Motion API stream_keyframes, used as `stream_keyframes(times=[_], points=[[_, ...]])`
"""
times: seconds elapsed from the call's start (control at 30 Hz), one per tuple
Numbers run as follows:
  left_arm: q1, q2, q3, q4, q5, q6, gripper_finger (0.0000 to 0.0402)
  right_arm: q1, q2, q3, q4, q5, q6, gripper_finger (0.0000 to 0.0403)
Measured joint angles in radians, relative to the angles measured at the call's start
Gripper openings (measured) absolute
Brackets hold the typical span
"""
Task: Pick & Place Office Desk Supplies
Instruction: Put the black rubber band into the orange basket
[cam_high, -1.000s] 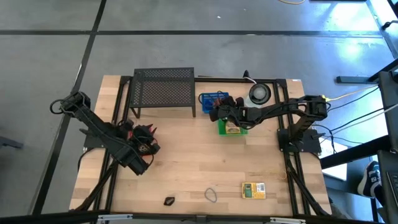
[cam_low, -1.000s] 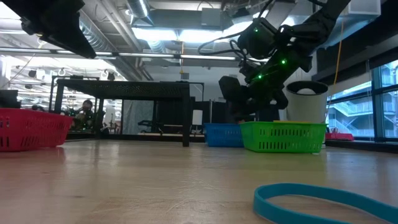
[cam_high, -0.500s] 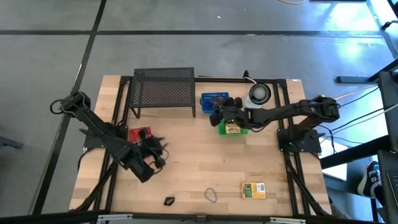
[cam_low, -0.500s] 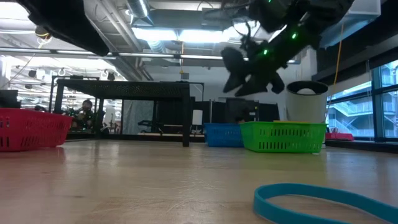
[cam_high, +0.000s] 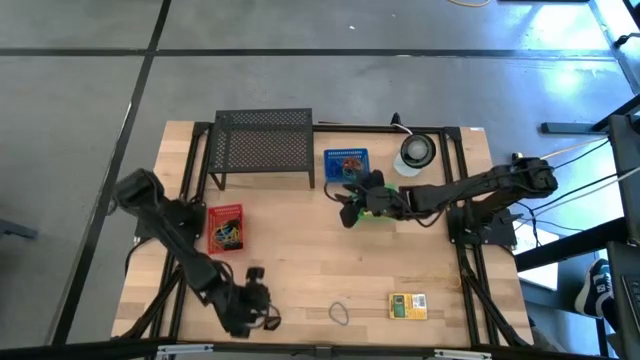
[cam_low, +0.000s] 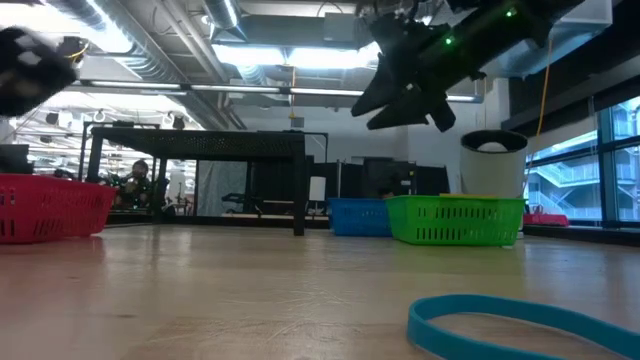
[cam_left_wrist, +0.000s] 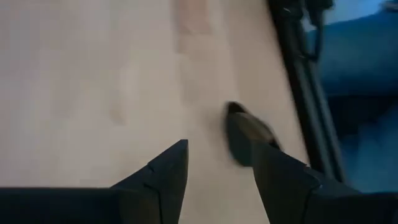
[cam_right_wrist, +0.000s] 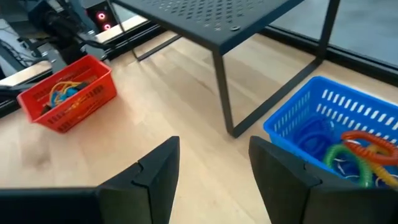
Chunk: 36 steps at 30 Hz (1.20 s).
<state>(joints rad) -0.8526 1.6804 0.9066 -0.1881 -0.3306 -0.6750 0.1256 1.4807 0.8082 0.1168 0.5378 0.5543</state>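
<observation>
A small black clip (cam_left_wrist: 245, 134) lies on the wood near the table's front edge. My left gripper (cam_left_wrist: 221, 168) hovers just short of it, open and tipped downward; in the high view it is at the front left (cam_high: 258, 305). A blue rubber band (cam_high: 340, 314) and a yellow-green box (cam_high: 408, 306) lie to the right of it. The blue loop (cam_low: 520, 325) lies close to the low camera. My right gripper (cam_high: 350, 207) is open and empty, raised beside the green basket (cam_low: 455, 220).
A red basket (cam_high: 224, 227) with loops stands at the left. A blue basket (cam_right_wrist: 336, 134) holding coloured loops stands at the back, next to the black mesh shelf (cam_high: 263, 145). A round grey-white disc (cam_high: 416, 150) sits at the back right. Bare wood lies mid-table.
My left gripper has swung from over the red basket toward the table's near edge, sinking and tipping downward until it hangs by the black clip; the red basket now shows uncovered. My right gripper has risen from the green basket and drifted a little toward the near edge.
</observation>
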Motion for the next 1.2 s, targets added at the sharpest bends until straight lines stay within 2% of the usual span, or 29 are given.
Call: stream_keyframes(times=[0.2,0.53,0.7,0.87,1.07,1.2], points=[[-0.001,0.109,0.0,0.221,0.091,0.013,0.0172,0.013,0.0,0.0,-0.002,0.0,-0.001,0.0194],[0.001,0.155,0.002,0.191,0.087,0.03,0.0175,0.013,0.0,0.0,-0.005,0.003,-0.001,0.0194],[0.019,0.155,0.002,0.188,0.089,0.125,0.017,0.013,0.0,0.0,-0.006,0.003,-0.001,0.0194],[0.031,0.155,0.002,0.183,0.114,0.184,0.0125,0.013,0.0,0.0,-0.006,0.004,-0.001,0.0194],[0.032,0.155,0.002,0.17,0.129,0.241,0.002,0.013,0.001,0.0,-0.006,0.004,0.0,0.0194],[0.029,0.141,0.0,0.163,0.125,0.309,0.0008,0.013,0.001,0.0,-0.006,0.004,0.001,0.0194]])
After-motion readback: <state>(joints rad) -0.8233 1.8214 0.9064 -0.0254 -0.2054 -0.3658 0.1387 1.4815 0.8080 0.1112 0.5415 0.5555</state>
